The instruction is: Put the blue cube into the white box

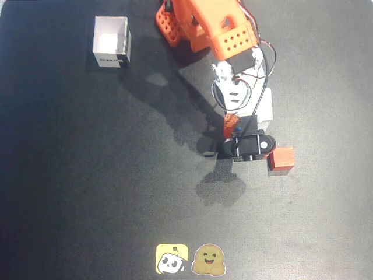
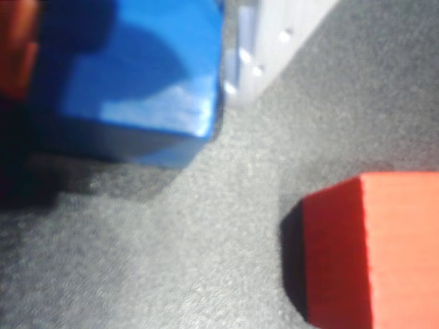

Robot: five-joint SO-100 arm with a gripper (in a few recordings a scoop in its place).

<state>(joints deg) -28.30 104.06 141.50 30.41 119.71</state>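
Red cube [image 1: 281,159] sits just right of gripper [image 1: 228,143], near blue cube [image 2: 137,75]. Mat [image 1: 87,175] betw. arm and white box [image 1: 111,42] lies open.

Black matte table [image 1: 70,192]: white box [image 1: 111,42] sits near the far left corner, red-orange cube [image 1: 281,159] right of middle, two cartoon stickers [image 1: 190,259] at the near edge.

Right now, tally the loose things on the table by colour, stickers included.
Blue: 1, the blue cube
Red-orange: 1, the red-orange cube
White: 1, the white box
Yellow: 1, a sticker
Tan: 1, a smiling-face sticker
Total: 5
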